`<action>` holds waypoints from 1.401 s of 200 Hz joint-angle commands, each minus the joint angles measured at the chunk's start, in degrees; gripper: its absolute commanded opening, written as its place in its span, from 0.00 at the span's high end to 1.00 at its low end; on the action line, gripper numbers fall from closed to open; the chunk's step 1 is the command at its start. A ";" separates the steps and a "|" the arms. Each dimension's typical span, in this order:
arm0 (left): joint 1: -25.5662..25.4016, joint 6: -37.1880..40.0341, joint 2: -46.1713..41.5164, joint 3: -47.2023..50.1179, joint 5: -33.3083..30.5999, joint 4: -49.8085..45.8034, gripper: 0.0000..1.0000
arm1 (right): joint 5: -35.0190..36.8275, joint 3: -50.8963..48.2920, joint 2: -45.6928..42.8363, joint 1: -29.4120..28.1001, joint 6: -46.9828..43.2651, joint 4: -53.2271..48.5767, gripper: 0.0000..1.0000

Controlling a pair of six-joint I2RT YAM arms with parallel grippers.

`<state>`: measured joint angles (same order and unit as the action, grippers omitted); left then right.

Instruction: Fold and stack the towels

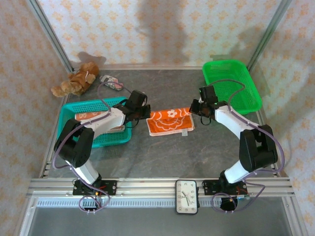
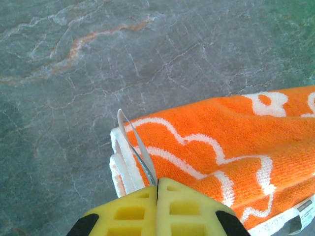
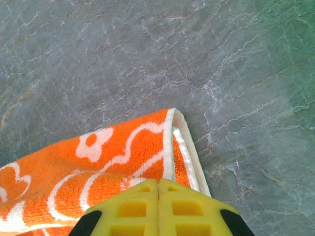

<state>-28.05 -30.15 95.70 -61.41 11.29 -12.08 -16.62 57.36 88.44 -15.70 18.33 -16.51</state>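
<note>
Folding step: left gripper (image 2: 157,188) and right gripper (image 3: 158,186), fingers together, each holding one end of the orange towel's raised edge; next, probably lay the edge down and part them to let go.

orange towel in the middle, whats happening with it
Both arms are on the towel, which is being folded on the table between a teal basket and a green basket. The left end effector is shut on its left end, the right end effector on its right end. Other towels sit in the teal basket.
</note>
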 commanded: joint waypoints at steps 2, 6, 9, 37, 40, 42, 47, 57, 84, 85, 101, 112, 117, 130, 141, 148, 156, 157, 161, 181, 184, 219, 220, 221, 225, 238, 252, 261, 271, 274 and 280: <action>-0.80 -1.87 -2.80 1.34 -2.57 1.54 1.00 | 0.46 -2.06 -2.98 -0.22 1.36 1.53 1.00; -0.89 -1.86 -2.95 1.52 -2.54 1.58 1.00 | 0.45 -2.32 -3.23 -0.28 1.41 1.56 1.00; -0.88 -1.95 -3.05 1.69 -2.50 1.65 1.00 | 0.45 -2.49 -3.34 -0.31 1.43 1.57 1.00; -1.28 -2.36 -3.68 3.03 -2.65 2.22 1.00 | 0.90 -3.99 -4.07 -0.64 1.57 1.86 1.00; -1.37 -2.36 -3.68 3.11 -2.67 2.29 1.00 | 0.93 -4.13 -4.07 -0.60 1.62 1.90 1.00; -1.38 -2.37 -3.66 3.26 -2.61 2.31 1.00 | 0.90 -4.22 -4.07 -0.63 1.62 1.92 1.00; -1.46 -2.47 -3.57 3.40 -2.66 2.44 1.00 | 0.89 -4.42 -4.02 -0.67 1.47 2.12 1.00; -1.64 -2.68 -3.45 3.78 -2.74 2.74 1.00 | 0.89 -4.80 -3.82 -0.71 1.45 2.49 1.00; -2.36 -3.06 -3.36 5.18 -3.02 4.24 1.00 | 0.90 -5.87 -3.66 -0.86 1.50 3.46 1.00; -2.40 -3.06 -3.34 5.26 -3.02 4.34 1.00 | 0.89 -5.95 -3.69 -0.84 1.52 3.57 1.00; -2.88 -3.41 -3.45 6.72 -3.02 5.85 1.00 | 0.93 -7.30 -3.85 -1.04 1.60 4.64 1.00; -3.31 -3.58 -3.61 7.78 -3.14 6.90 0.99 | 0.93 -8.40 -3.96 -1.25 1.70 5.45 1.00; -3.47 -3.64 -3.67 8.36 -3.31 7.44 0.99 | 0.88 -8.98 -3.98 -1.40 1.77 5.95 1.00; -4.06 -3.79 -4.09 10.09 -3.87 9.40 0.97 | 1.30 -10.67 -4.35 -1.76 1.85 7.58 1.00; -4.38 -3.94 -4.49 11.67 -3.56 11.37 0.83 | 1.66 -12.00 -4.68 -1.98 2.05 8.39 0.92; -4.67 -4.11 -4.79 12.64 -3.40 12.56 0.75 | 1.89 -12.96 -5.15 -2.18 2.17 8.88 0.84; -5.26 -4.36 -5.27 13.63 -3.40 13.60 0.71 | 2.39 -14.02 -5.96 -2.40 2.48 9.16 0.72; -5.35 -4.38 -5.35 13.70 -3.43 13.72 0.70 | 2.48 -14.16 -6.07 -2.40 2.49 9.19 0.70; -5.70 -4.47 -5.66 14.05 -3.46 14.03 0.64 | 2.68 -14.43 -6.64 -2.58 2.66 8.93 0.64; -7.81 -4.91 -7.90 14.90 -4.86 12.67 0.40 | 4.60 -15.70 -9.88 -3.50 2.91 7.21 0.52; -8.05 -4.99 -8.34 14.93 -5.08 12.16 0.39 | 4.77 -15.78 -10.43 -3.68 2.95 6.67 0.52; -8.86 -6.58 -12.77 15.46 -6.53 7.30 0.36 | 5.75 -13.47 -12.00 -4.13 2.52 0.78 0.48; -8.86 -6.58 -12.75 15.41 -6.58 7.23 0.36 | 5.78 -13.35 -11.90 -4.15 2.51 0.65 0.48; -8.86 -6.59 -12.78 15.38 -6.60 7.10 0.36 | 5.75 -13.25 -11.76 -4.11 2.46 0.49 0.48; -8.86 -6.59 -12.80 15.17 -6.90 6.46 0.38 | 5.68 -12.77 -11.32 -4.11 2.36 -0.02 0.49; -8.77 -6.44 -12.03 13.71 -7.95 3.99 0.43 | 5.15 -10.96 -9.30 -4.08 2.32 -1.48 0.50; -8.71 -6.48 -10.44 11.72 -8.37 1.70 0.55 | 3.95 -9.09 -6.96 -4.13 2.64 -2.12 0.53; -8.68 -7.05 -9.02 10.59 -8.54 0.71 0.57 | 3.67 -8.26 -5.98 -4.16 2.81 -2.36 0.53; -8.62 -7.81 -7.50 9.33 -8.47 -0.45 0.58 | 3.53 -7.35 -4.87 -4.16 2.97 -2.96 0.53; -8.60 -8.19 -6.98 8.91 -8.59 -0.98 0.59 | 3.45 -7.08 -4.55 -4.09 2.97 -3.28 0.53; -8.53 -8.92 -6.14 8.37 -8.86 -1.95 0.59 | 3.45 -6.65 -3.93 -4.11 2.99 -3.85 0.53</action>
<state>-36.99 -36.64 85.80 -49.12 5.19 -7.53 -13.54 47.68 82.04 -19.59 20.82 -16.51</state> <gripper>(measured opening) 0.423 0.472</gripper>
